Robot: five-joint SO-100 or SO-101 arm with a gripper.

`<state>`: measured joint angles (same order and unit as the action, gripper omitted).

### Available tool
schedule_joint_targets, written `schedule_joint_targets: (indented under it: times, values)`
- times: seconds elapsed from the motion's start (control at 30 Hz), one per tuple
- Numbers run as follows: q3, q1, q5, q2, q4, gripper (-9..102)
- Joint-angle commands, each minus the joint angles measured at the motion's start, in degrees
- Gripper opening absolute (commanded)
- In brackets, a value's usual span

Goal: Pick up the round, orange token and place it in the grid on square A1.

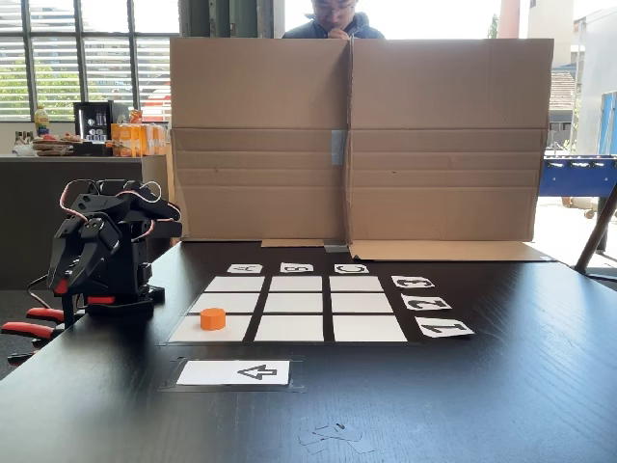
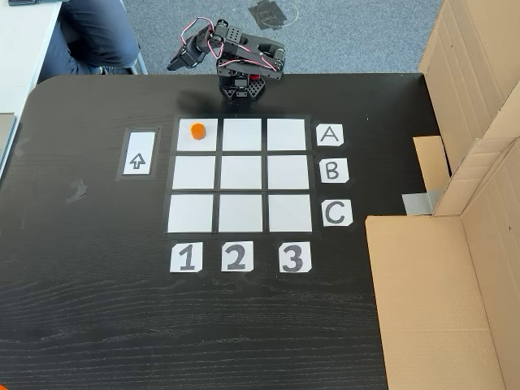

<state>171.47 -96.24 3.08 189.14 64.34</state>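
The orange token [image 2: 197,129] [image 1: 213,318] rests on square A1 [image 2: 185,143] [image 1: 188,331], the corner cell of the grid [image 2: 241,173] [image 1: 295,303] in line with the "A" card [image 2: 329,135] and the "1" card [image 2: 186,257]. The black arm is folded up on its base at the table edge, just beyond the A row. Its gripper [image 2: 179,60] [image 1: 62,282] is tucked down beside the base, well clear of the token, and looks shut with nothing in it.
A white card with a black arrow [image 2: 137,153] [image 1: 234,372] lies beside the grid near A1. A tall cardboard screen [image 1: 352,135] [image 2: 463,244] stands along one side of the table, with a person [image 1: 335,14] behind it. Red clamps [image 1: 29,328] grip the table edge by the arm.
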Motion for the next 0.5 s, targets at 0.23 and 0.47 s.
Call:
schedule_joint_targets:
  times: [0.23, 0.47]
  values:
    - [3.08, 0.18, -0.18, 1.14, 0.09, 8]
    - [3.34, 0.09, -0.18, 1.23, 0.26, 8]
